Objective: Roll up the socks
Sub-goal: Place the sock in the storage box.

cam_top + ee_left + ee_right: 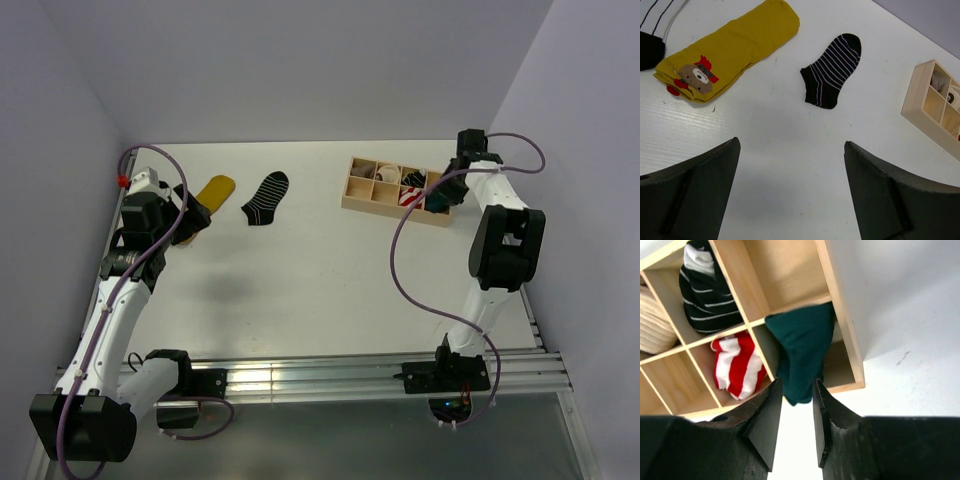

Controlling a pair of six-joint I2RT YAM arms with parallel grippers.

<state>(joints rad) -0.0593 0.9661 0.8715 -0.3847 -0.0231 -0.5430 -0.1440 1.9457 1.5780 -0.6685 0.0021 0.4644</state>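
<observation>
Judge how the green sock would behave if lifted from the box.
Probably floppy: the green sock sags over the box wall and hangs limp between the fingers of the right gripper. Likely light, since it looks like thin fabric. It may drag on the wooden edge as it comes out.

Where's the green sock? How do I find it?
Find the wooden box, back right on the table. In its corner compartment by the right end effector, the dark green sock droops over the wall. It is plain; its neighbours, the red-and-white sock and the black sock, are striped.
</observation>
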